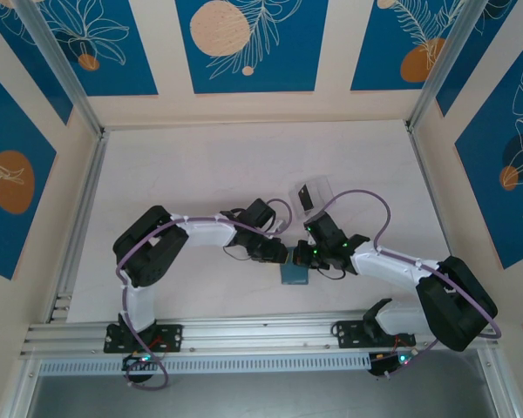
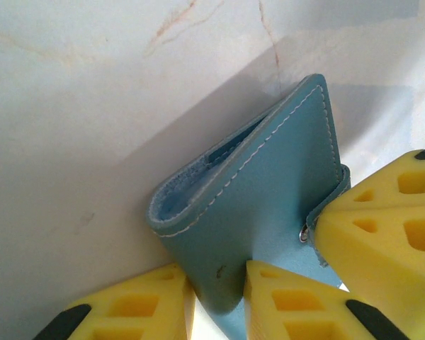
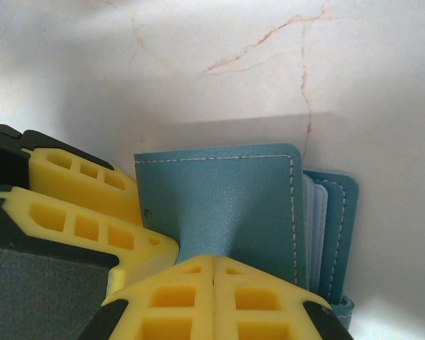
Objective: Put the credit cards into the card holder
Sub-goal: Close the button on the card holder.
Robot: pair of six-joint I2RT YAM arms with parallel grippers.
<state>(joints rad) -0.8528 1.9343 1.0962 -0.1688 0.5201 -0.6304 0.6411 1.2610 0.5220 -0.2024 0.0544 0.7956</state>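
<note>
Left end effector (image 2: 219,287) pinches an edge of the card holder (image 2: 269,191), barely parted. Right end effector (image 3: 212,262) clamps one cover flat. You've got the holder squarely between them, neither arm nearer.

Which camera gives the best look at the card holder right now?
Right wrist: the card holder faces the lens, with its stitched cover and the pale pocket layers at its right edge clear. Left wrist shows it at an angle, fold nearest, slightly agape. Top external gives a small teal patch.
</note>
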